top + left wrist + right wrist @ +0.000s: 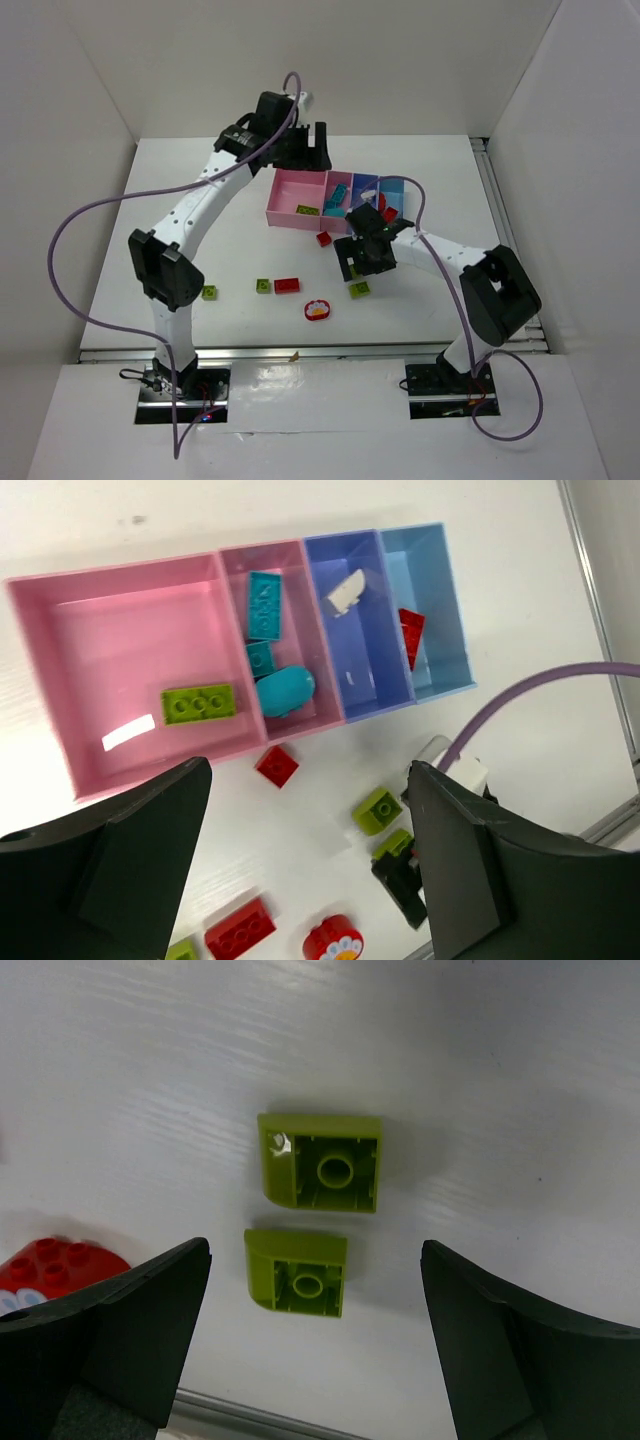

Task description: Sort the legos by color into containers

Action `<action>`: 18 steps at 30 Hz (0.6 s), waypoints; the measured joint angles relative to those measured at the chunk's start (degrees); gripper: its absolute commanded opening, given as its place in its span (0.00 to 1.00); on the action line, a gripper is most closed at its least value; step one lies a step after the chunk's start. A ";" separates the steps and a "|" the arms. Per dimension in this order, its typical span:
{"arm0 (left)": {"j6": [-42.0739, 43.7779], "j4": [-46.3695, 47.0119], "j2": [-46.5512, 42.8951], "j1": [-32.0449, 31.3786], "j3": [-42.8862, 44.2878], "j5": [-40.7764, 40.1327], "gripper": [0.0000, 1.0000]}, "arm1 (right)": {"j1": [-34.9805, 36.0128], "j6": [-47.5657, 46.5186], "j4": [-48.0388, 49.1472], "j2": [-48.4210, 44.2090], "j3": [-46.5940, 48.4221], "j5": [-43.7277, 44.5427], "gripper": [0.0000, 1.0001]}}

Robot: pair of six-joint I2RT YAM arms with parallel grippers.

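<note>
1. The joined bins stand in a row toward the far middle of the white table: a wide pink bin, a narrow pink bin, a blue bin and a paler blue bin, side by side.
2. The wide pink bin holds one lime green brick. The narrow pink bin holds three teal pieces, one of them rounded. A white piece lies in the blue bin and a red brick in the paler blue bin.
3. The left gripper hovers above the bins. Its claw is spread wide and there is nothing between the fingers.
4. The right gripper is down close to the table, in front of the bins. Its claw is spread wide too. A larger lime piece and a smaller lime piece lie hollow side up on the table between its fingers, one just beside the other, and neither finger touches them.
5. A small red brick sits loose on the table just in front of the narrow pink bin.
6. Nearer the arm bases lie a long red brick, a green brick just beside it, and a second green brick further left.
7. The round red-rimmed piece rests closest to the near edge, just left of the right gripper
</note>
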 measured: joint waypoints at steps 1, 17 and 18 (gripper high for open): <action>0.00 -0.24 -1.38 0.35 -0.68 -0.50 0.90 | 0.11 -0.20 0.42 0.92 0.26 0.26 0.93; -1.55 -8.07 -10.38 5.64 -17.59 -7.39 0.90 | 0.20 -2.19 5.90 8.37 2.67 3.19 0.51; -1.84 -8.46 -11.78 6.78 -18.97 -7.74 0.90 | 0.20 -2.10 5.86 8.35 3.15 3.37 0.51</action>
